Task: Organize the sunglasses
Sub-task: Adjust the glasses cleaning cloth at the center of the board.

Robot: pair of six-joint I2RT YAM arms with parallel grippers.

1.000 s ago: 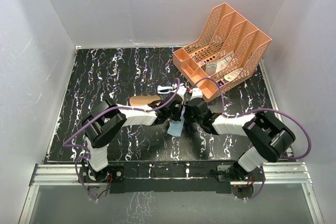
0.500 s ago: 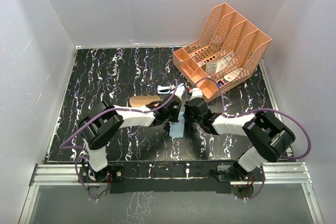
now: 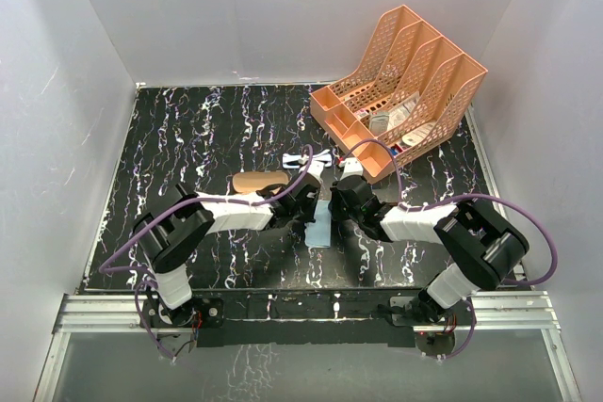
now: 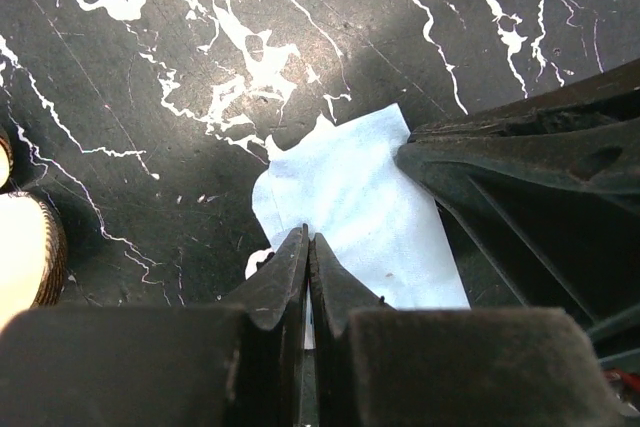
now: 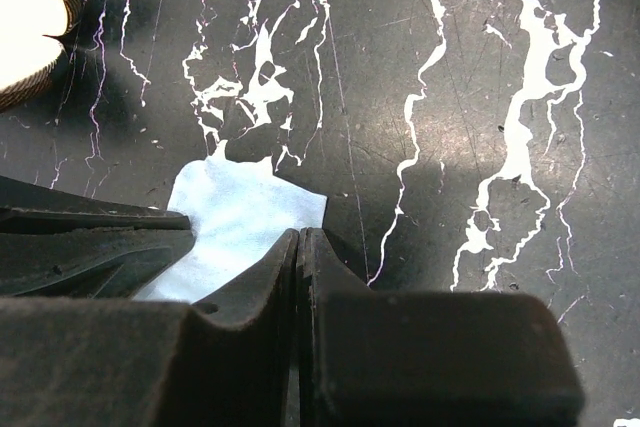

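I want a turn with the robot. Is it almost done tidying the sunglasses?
Not nearly. Nothing looks put away yet: the sunglasses lie loose on the table, apart from the brown case. Right now the left gripper and right gripper, both shut, are at the blue cloth. What's left is the glasses themselves, probably into the case.

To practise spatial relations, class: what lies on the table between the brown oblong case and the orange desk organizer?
The white-framed sunglasses lie there, visible only in the top external view.
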